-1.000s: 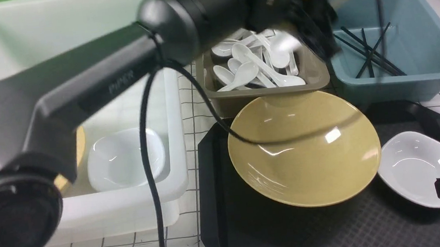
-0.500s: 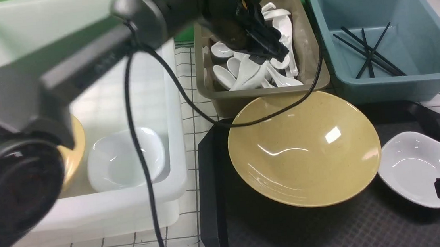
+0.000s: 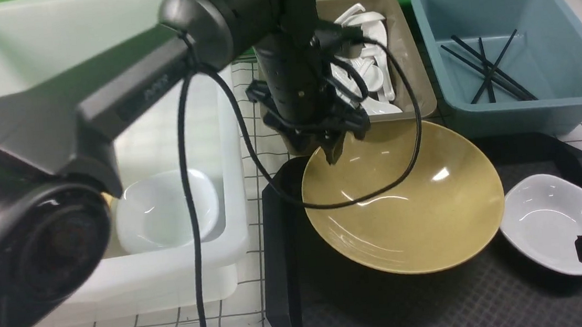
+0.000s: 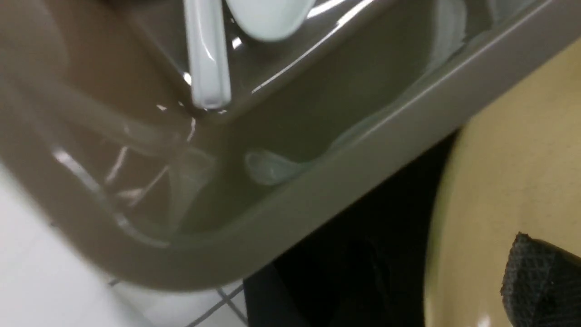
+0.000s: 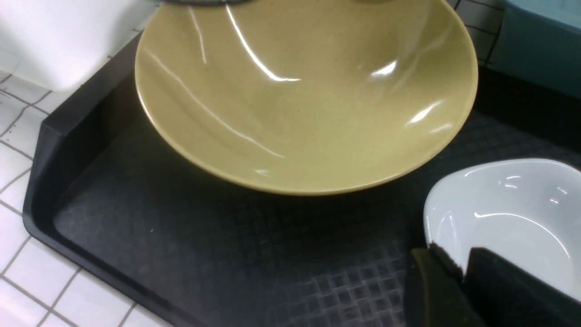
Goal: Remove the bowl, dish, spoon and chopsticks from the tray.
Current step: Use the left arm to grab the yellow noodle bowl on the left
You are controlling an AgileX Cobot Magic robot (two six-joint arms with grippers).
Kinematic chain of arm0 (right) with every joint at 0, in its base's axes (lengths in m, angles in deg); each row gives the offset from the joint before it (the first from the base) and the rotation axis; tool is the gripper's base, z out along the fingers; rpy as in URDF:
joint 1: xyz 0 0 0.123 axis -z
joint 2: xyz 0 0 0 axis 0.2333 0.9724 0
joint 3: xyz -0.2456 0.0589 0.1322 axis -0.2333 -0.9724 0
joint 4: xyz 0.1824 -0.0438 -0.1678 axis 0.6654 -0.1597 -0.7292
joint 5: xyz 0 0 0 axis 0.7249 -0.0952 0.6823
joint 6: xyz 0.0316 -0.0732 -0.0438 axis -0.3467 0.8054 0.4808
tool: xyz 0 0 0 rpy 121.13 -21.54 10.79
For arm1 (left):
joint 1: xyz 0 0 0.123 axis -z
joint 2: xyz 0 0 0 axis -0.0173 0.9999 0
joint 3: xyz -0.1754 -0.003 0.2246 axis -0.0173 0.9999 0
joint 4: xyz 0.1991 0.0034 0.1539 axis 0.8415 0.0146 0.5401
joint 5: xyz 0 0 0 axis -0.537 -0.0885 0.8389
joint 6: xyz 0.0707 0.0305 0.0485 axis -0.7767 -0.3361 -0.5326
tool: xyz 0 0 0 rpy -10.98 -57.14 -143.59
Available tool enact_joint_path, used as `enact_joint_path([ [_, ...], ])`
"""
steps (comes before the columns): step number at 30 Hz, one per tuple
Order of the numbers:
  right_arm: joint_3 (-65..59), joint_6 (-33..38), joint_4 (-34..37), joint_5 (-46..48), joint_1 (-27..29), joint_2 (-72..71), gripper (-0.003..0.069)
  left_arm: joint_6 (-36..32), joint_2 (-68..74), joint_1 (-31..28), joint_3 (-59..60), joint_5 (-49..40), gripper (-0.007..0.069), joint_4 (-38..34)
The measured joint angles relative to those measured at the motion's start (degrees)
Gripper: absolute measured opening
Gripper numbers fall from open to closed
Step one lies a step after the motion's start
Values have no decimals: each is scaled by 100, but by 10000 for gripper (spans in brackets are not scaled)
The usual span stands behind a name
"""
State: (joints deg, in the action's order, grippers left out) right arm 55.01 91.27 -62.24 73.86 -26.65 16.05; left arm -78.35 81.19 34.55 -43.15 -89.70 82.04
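Nearest, at four o'clock over the tray [image 3: 281, 291], the right gripper [image 5: 456, 265] is at the rim of the dish [image 3: 554, 219]; I cannot tell whether its jaws pinch it. At the centre is the bowl [image 3: 406, 211], and the left gripper [image 3: 342, 146] hangs released over its eleven o'clock rim. It is best to straddle that rim, clamp firmly and lift level.

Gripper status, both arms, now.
Left gripper: open, empty, above the yellow bowl's far rim.
Right gripper: partly open, at the white dish's rim; I cannot tell whether its jaws pinch it.
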Motion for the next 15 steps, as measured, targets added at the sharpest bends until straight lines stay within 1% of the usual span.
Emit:
enact_joint_path([
  [3,0,-14,0,0,0,0,152,0,162,0,0,0,353,-140],
  [5,0,-21,0,0,0,0,152,0,310,21,0,7,328,-320],
  [8,0,-27,0,0,0,0,152,-7,382,89,82,40,270,-329],
  [11,0,-27,0,-5,0,0,152,-43,347,152,234,112,149,-482],
  [13,0,-27,0,-5,0,0,152,-86,298,205,311,141,125,-623],
  [15,0,-27,0,-5,0,0,152,-129,279,239,381,155,124,-703],
])
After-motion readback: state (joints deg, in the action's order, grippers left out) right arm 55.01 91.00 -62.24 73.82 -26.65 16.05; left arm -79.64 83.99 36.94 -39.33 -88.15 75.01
